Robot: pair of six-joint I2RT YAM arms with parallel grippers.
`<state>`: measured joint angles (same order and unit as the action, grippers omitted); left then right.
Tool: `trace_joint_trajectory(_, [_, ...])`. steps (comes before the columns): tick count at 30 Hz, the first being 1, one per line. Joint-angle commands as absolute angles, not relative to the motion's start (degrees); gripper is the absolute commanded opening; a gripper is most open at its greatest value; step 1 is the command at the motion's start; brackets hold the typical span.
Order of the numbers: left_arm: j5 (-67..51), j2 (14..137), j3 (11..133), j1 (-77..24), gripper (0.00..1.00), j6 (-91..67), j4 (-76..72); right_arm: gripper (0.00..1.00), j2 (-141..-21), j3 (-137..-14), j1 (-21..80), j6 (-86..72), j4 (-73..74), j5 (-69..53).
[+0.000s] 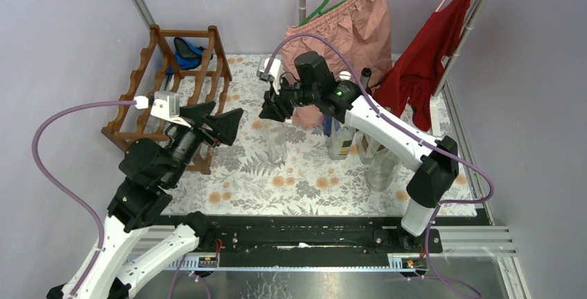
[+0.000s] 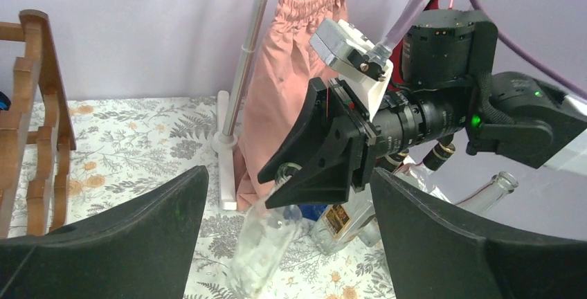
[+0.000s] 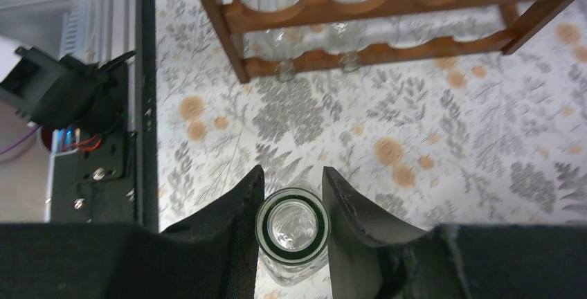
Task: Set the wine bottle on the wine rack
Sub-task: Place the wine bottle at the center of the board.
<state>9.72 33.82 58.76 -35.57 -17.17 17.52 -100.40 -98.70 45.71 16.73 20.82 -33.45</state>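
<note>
The right gripper has its jaws clenched on the wine bottle mid-tabletop, while the left gripper, jaws released, hangs near the wine rack.

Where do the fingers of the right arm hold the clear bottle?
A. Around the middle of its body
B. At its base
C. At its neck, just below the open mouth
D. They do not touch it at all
C: in the right wrist view the right fingers close on both sides of the clear bottle right at its top, with the round open mouth showing between them.
</note>
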Motion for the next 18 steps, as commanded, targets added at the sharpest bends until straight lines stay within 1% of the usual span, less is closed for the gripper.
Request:
trace_joint_trajectory(1, [12.47, 32.13, 58.23, -35.2, 0.94, -16.0, 17.04, 0.01, -100.94, -96.97, 46.72, 15.64, 5.3, -30.43])
trace_joint_trajectory(4, [12.47, 31.91, 57.8, -35.24, 0.94, -16.23, 17.06, 0.03, -101.06, -93.13, 47.1, 15.7, -1.83, -29.05])
trace_joint_trajectory(8, [12.09, 32.03, 57.4, -35.24, 0.94, -16.75, 17.1, 0.1, -100.86, -89.74, 47.74, 16.58, -3.05, -29.65])
trace_joint_trajectory(9, [12.05, 32.15, 57.32, -35.22, 0.94, -16.86, 17.07, 0.14, -100.43, -88.75, 47.91, 16.98, -3.22, -29.88])
trace_joint_trajectory(13, [11.74, 32.34, 56.89, -35.24, 0.94, -17.19, 16.84, 0.38, -98.44, -85.54, 48.22, 17.74, -2.77, -30.71])
trace_joint_trajectory(15, [11.39, 32.53, 56.75, -35.23, 0.94, -17.43, 16.54, 0.48, -97.51, -84.39, 48.2, 17.67, -2.37, -31.36])
trace_joint_trajectory(18, [10.47, 33.05, 56.81, -35.19, 0.94, -17.75, 16.35, 0.67, -96.35, -84.34, 48.24, 17.39, -0.55, -33.16])
